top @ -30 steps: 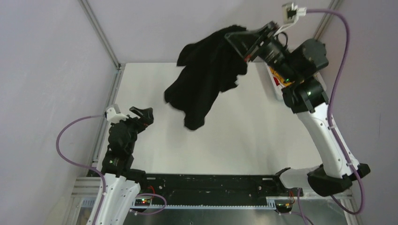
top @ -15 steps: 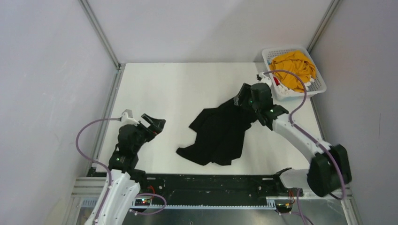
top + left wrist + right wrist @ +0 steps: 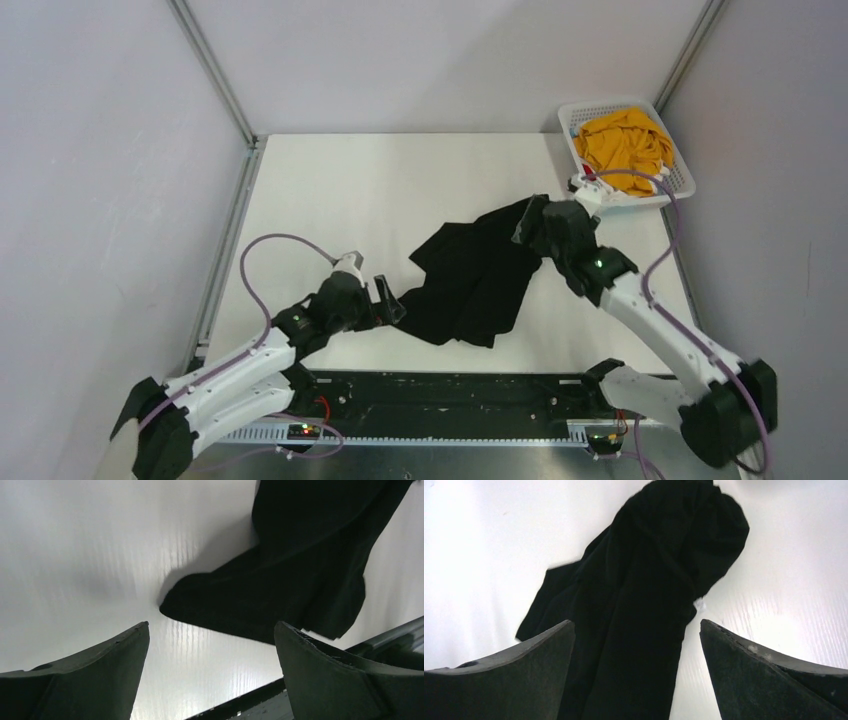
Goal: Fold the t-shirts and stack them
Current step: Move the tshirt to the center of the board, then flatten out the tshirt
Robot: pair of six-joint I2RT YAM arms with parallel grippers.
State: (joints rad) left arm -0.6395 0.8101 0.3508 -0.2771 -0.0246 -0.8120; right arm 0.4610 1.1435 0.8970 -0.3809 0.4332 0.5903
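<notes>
**Black shirt on the table, both pincers wide: flattening is next**

The table (image 3: 330, 200) carries the black t-shirt (image 3: 470, 280), a crumpled heap between my two pincers, not spread flat. The white basket (image 3: 680, 185) sits beyond the right pincer, well apart from the left one, with the mustard-yellow t-shirt (image 3: 625, 140) inside.

Right pincer (image 3: 528, 222): jaws wide, holding nothing, over the shirt's far bunched end. Left pincer (image 3: 388, 300): jaws wide, empty, low over the table, with the shirt's near edge just ahead of its tips.

I judge this to be the flatten step, with no fold begun yet. The next move calls for each pincer to pinch an edge and pull the cloth apart. Picking single layers out of that bunch looks like the hard part.
</notes>
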